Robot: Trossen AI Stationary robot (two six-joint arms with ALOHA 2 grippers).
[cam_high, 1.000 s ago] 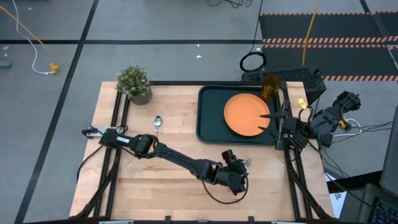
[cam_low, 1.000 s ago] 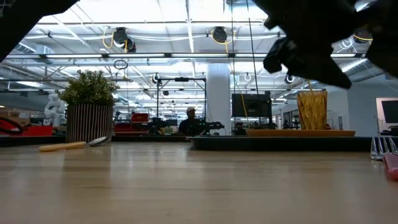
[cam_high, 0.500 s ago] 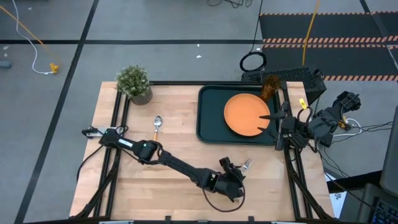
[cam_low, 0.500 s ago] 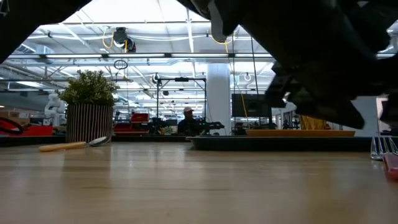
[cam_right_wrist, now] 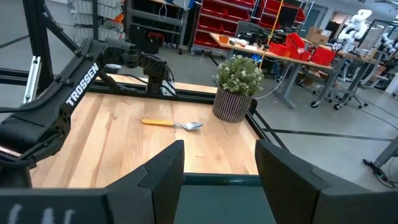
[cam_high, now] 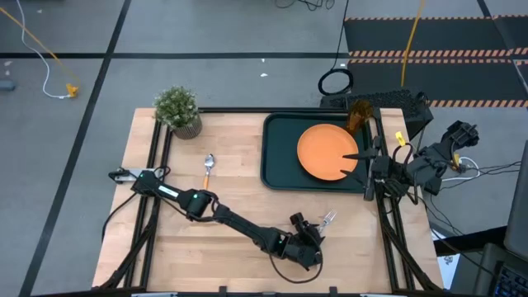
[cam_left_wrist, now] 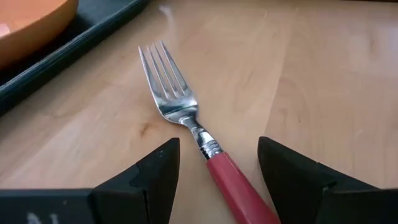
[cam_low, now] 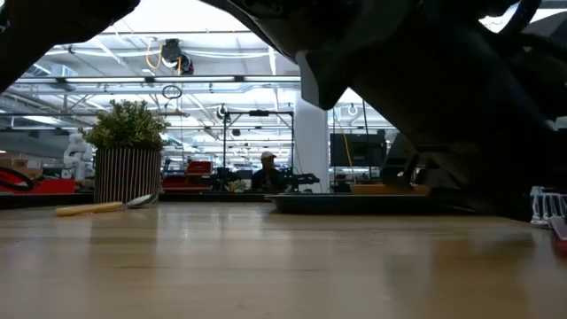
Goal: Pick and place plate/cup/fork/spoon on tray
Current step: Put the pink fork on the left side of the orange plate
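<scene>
Fork (cam_left_wrist: 186,127) lies flat on the wooden table (cam_high: 239,198) near the front right, just off the tray's (cam_high: 276,153) front edge, its silver tines pointing toward the tray and its red handle running back between the fingers of the left gripper (cam_left_wrist: 217,171). That gripper (cam_high: 307,239) hangs low over the handle with its fingers spread wide on either side of it, not touching the fork as far as the left wrist view shows; the left arm reaches diagonally across the table from its base at the left edge. In the low view the dark bulk of this arm fills most of the upper right, and the fork's tines (cam_low: 549,206) show at the far right edge. On the dark green tray sits the orange plate (cam_high: 328,151), with the amber cup (cam_high: 357,115) at the tray's back right corner. Spoon (cam_high: 208,167) rests on the bare table well left of the tray, orange handle toward the front and bowl toward the potted plant (cam_high: 178,110) that stands at the back left corner. Right gripper (cam_high: 365,154) waits at the tray's right rim over the edge of the plate, fingers parted and holding nothing; its own wrist view looks across the table to the spoon (cam_right_wrist: 172,124) and plant (cam_right_wrist: 238,87).
</scene>
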